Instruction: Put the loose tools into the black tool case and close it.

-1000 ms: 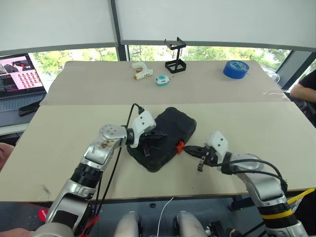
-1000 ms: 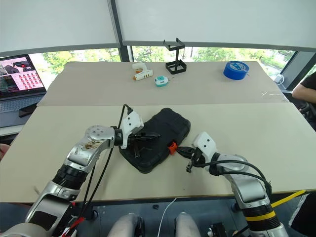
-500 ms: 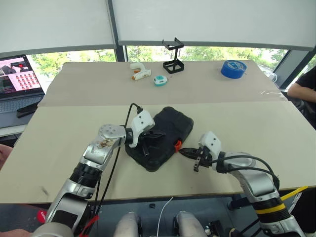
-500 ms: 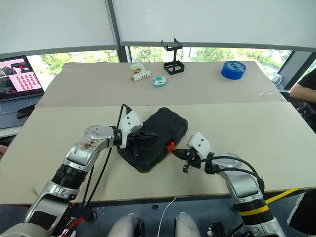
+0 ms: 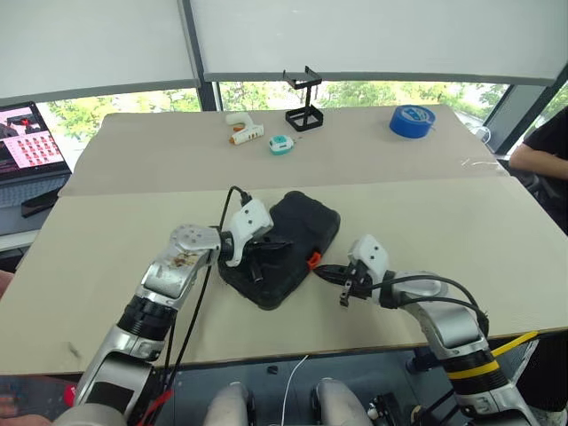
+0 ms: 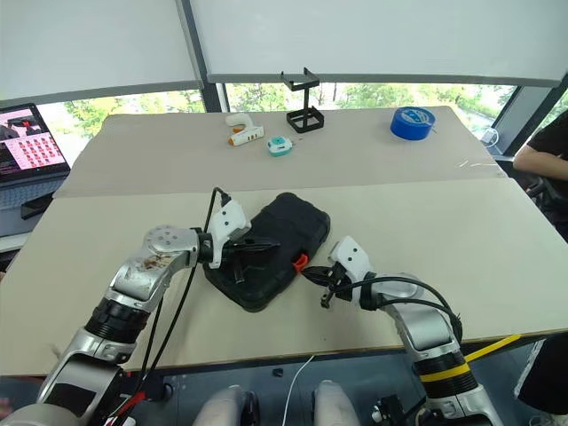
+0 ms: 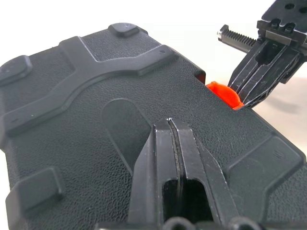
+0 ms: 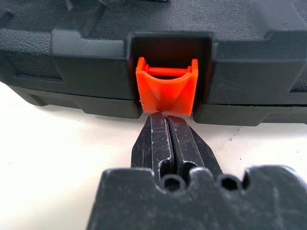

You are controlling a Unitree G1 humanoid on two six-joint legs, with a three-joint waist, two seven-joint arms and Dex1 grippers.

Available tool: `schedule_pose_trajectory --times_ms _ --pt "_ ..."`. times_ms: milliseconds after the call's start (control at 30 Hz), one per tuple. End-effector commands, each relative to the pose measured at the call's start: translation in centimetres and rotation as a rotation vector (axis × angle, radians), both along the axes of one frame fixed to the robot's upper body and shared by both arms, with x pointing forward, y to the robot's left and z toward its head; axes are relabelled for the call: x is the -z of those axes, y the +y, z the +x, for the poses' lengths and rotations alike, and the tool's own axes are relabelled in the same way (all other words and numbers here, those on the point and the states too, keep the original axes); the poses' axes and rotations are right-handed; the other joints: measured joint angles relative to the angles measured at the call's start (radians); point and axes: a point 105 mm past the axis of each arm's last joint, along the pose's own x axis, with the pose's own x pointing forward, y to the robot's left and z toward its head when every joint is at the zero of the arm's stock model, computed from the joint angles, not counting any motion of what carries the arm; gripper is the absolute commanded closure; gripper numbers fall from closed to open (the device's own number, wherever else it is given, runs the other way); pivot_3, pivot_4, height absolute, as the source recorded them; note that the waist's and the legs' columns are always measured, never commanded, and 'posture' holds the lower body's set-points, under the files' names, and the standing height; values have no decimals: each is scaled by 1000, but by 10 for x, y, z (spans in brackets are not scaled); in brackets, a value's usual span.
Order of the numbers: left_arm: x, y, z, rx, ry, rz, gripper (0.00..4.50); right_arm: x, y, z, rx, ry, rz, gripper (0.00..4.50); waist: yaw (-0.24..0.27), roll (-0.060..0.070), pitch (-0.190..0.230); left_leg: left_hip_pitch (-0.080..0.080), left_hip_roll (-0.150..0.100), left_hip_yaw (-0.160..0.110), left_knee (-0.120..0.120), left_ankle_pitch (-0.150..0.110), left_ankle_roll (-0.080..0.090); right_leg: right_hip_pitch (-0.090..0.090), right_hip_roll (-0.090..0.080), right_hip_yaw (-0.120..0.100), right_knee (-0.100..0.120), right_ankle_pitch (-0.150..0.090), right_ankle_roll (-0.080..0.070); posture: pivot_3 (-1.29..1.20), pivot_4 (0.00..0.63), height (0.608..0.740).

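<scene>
On closed black tool case [image 5: 286, 242], left fingers [image 7: 175, 143] pressed together; right fingers [image 8: 165, 136] shut, touching orange latch [image 8: 166, 88]

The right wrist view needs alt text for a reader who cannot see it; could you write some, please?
The right gripper, fingers shut, has its tips at the lower edge of the small orange latch on the front of the closed black tool case, which lies on a pale table.

The left [image 5: 277, 246] pincer is on top of the closed black tool case [image 5: 297, 232], the right one beside it.
</scene>
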Motion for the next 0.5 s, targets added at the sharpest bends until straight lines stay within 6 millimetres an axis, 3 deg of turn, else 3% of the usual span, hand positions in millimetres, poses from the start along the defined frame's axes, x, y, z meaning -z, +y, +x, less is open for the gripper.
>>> schedule_pose_trajectory --times_ms 33,67,233,400,500 --pt "17 18 -13 -10 43 -38 3967 -31 -7 -7 -25 -84 68 3883 0 0 0 0 0 1 -2 0 0 -1 0 1 0 0 0 0 150 740" --pt "9 29 -17 -13 14 -61 3792 -33 -16 -11 -23 -89 64 3717 1 0 0 0 0 1 -2 0 0 -1 -1 1 0 0 0 0 150 740" --pt "-23 86 -32 -138 -87 -152 1822 -33 -62 -23 21 -142 -13 1949 1 0 1 -3 1 1 -5 -2 -3 -5 -2 1 -2 -1 0 0 150 740" --pt "-11 157 -63 -344 -98 -66 72 -48 -105 -17 23 -320 -61 222 4 -4 5 -9 0 3 -4 -2 -3 -11 -5 1 -1 -1 0 0 150 740" --pt "0 193 -83 -489 -109 -7 2 -53 -128 -8 64 -318 -43 39 5 -6 9 -9 0 5 -4 -2 -3 -11 -6 0 -4 -1 0 0 150 740"
